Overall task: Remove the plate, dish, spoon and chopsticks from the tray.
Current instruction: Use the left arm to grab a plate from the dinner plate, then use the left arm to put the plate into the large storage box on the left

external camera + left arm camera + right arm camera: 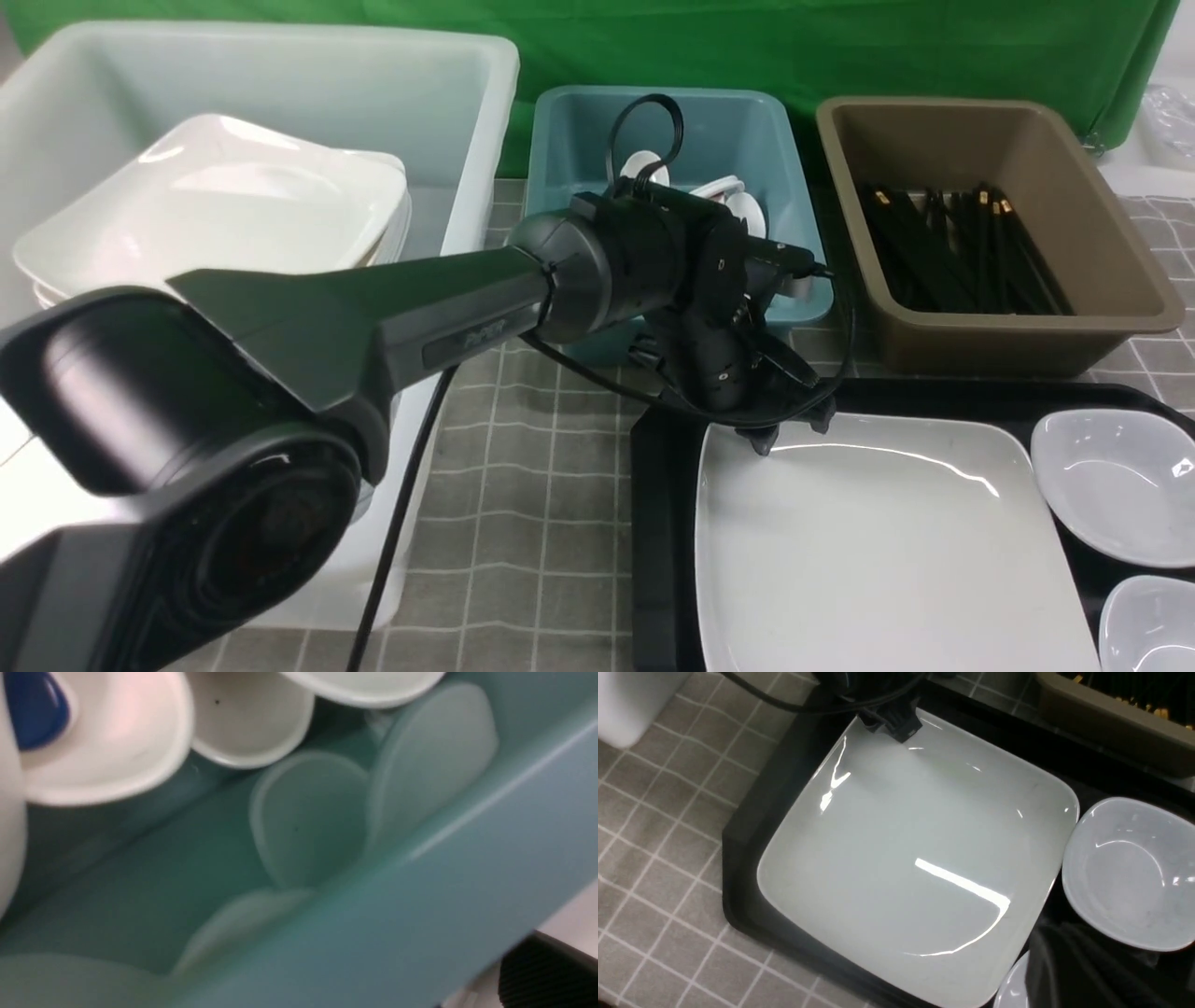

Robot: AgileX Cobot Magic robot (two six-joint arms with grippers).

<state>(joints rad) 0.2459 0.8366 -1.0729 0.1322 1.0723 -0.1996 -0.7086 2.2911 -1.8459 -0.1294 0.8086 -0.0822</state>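
At the tray's (663, 523) far left corner, the front view shows the left gripper (789, 427) at the far rim of the plate (887, 541). Its fingertips stand a little apart, but I cannot tell if they clamp the rim. The plate covers the tray's left part, and two small deep dishes (1111, 485) lie along the right edge. Left of the tray, on the bench, stands a white bin (467, 112) with stacked plates (224, 205), and behind the tray stand a teal tub (560, 149) and a brown tub (1102, 243) with black chopsticks (962, 252).

The left wrist view is blurred and shows white spoons (247, 723) inside the teal tub.

The right wrist view shows one dish just beside the plate's right edge. The right gripper (1083, 970) is only a dark shape, with its jaws together.
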